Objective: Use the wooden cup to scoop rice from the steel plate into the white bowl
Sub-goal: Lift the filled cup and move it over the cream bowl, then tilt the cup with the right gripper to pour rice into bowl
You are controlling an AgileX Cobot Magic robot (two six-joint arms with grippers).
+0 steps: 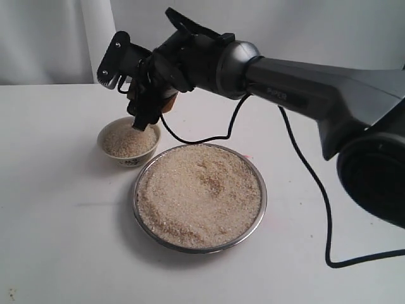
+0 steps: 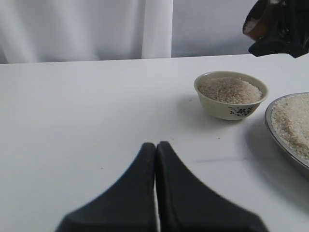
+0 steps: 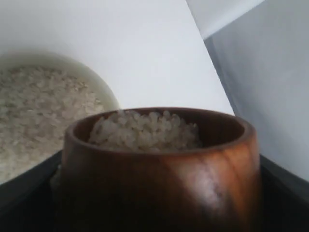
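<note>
Nearest the front edge of the tabletop [image 1: 57,253] sits the steel plate [image 1: 144,223], heaped almost to its rim with rice [image 1: 199,193]. Just beyond it, toward the far left corner and nearly touching the plate's rim, stands the white bowl [image 1: 128,159], already well filled with grains. Above the bowl's far side, on the edge nearest the plate, hangs the right pincer [image 1: 147,113], clamped around the wooden cup [image 3: 159,179], which is loaded to the brim. The bowl lies below and to the left of the cup's mouth, so the pour probably needs a tip toward the bowl's centre, with a little sideways travel. The left pincer [image 2: 155,147] rests high over the tabletop, closed and empty, well apart from the bowl; the right arm is clearly the nearer.
</note>
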